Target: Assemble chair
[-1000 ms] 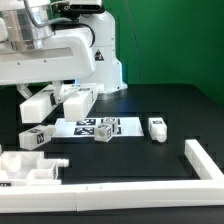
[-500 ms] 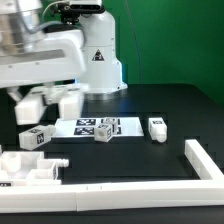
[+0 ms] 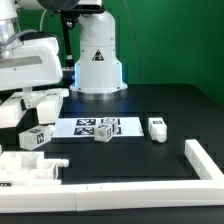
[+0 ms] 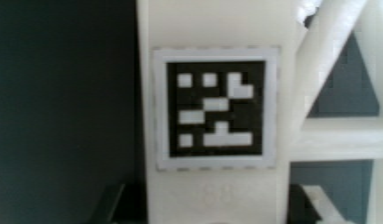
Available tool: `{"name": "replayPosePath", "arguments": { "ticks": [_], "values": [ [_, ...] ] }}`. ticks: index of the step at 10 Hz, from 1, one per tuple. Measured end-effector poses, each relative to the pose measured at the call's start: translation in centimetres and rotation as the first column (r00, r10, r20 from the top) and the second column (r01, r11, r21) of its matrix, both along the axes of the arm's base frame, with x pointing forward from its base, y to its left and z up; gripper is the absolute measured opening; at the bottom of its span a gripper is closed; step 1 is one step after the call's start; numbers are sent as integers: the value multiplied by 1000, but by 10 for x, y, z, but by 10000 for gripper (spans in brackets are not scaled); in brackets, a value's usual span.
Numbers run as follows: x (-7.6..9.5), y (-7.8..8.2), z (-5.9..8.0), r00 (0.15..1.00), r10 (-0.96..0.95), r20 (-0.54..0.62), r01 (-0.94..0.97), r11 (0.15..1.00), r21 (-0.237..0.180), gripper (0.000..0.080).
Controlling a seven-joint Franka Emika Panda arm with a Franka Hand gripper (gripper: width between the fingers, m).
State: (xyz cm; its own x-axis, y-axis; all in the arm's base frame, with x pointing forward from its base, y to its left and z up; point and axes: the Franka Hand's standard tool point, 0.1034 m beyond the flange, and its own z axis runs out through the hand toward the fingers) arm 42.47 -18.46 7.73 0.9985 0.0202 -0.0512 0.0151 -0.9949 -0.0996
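My gripper (image 3: 27,106) is at the exterior view's left, above the table. It is shut on a long white chair bar (image 3: 48,100) that it holds roughly level. In the wrist view the gripper (image 4: 209,200) has dark jaws pressed against both sides of this bar (image 4: 209,195), which carries a black-and-white tag (image 4: 218,107). Thin white slats of another chair part (image 4: 330,70) show beside it, farther from the camera. More white chair parts (image 3: 28,167) lie at the front left, just below the gripper.
The marker board (image 3: 82,127) lies mid-table with a tagged white block (image 3: 105,131) on it. Another tagged block (image 3: 37,136) sits left of it and a small white piece (image 3: 156,128) right of it. A white L-shaped rail (image 3: 150,186) borders the front and right. The robot base (image 3: 97,60) stands behind.
My arm has swung toward the exterior view's left, carrying the white bar with it, and now hangs over the chair parts at the front left.
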Motion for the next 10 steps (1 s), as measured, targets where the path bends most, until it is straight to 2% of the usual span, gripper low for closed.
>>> {"name": "replayPosePath", "arguments": {
  "ticks": [1,3,5,9,10],
  "values": [
    [-2,-1,-1,1000,14,0,-14,1000,1,284],
    [-23,-25,-7,998,69,-5,-69,998,7,284],
    [-31,-44,-5,995,94,10,-94,996,-4,284],
    [-36,-46,-12,996,93,6,-93,996,-2,284],
    [-40,-50,-18,1000,29,-1,-29,1000,-6,284]
  ]
}}
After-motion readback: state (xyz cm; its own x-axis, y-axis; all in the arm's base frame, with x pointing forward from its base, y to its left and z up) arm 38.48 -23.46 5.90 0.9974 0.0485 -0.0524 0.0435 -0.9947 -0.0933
